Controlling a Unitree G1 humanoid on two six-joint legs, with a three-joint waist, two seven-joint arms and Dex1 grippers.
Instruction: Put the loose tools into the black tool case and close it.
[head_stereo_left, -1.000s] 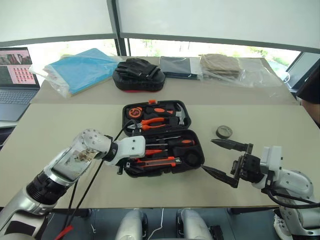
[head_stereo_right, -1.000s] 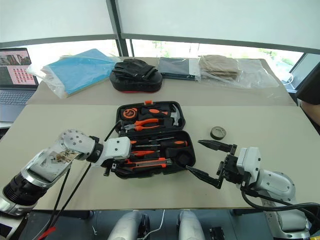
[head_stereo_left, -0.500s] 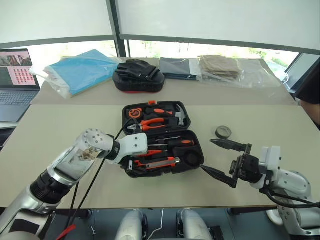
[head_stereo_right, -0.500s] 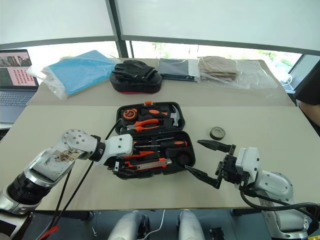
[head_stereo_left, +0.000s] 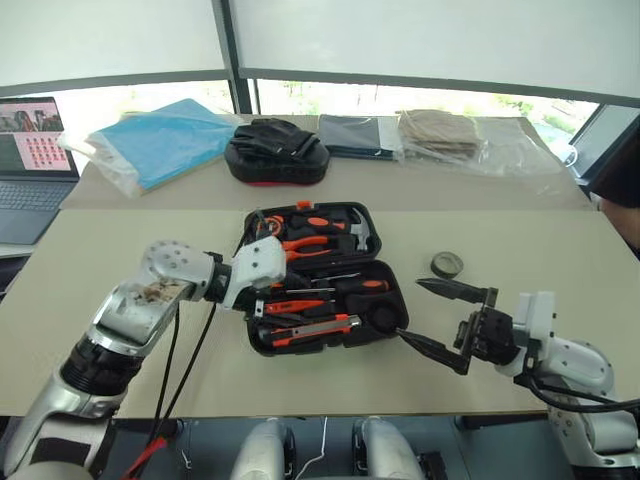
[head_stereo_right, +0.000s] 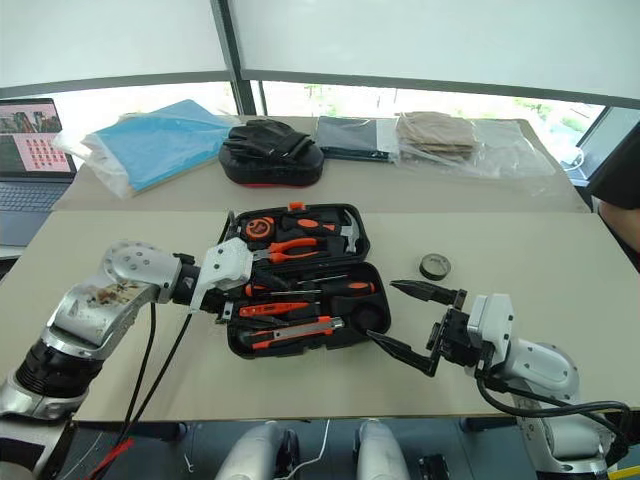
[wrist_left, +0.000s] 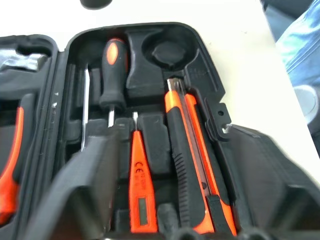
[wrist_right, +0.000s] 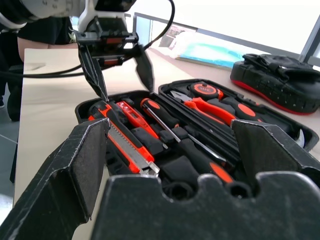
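Since one second ago, your left gripper (head_stereo_right: 232, 290) has lifted off the black tool case (head_stereo_left: 392, 318) and hovers over its left edge, fingers apart, holding nothing, likely because the utility knife (wrist_left: 187, 165) lies seated. Your right gripper (head_stereo_left: 446, 322) waits wide open, empty, beside its right edge. Beyond, right of the case, the tape roll (head_stereo_left: 448, 264) remains loose.

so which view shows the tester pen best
The left wrist view: the orange tester pen lies close up and unobstructed in its recess of the tool case. The right wrist view shows it farther off, foreshortened. In the eye views it is a thin orange sliver.
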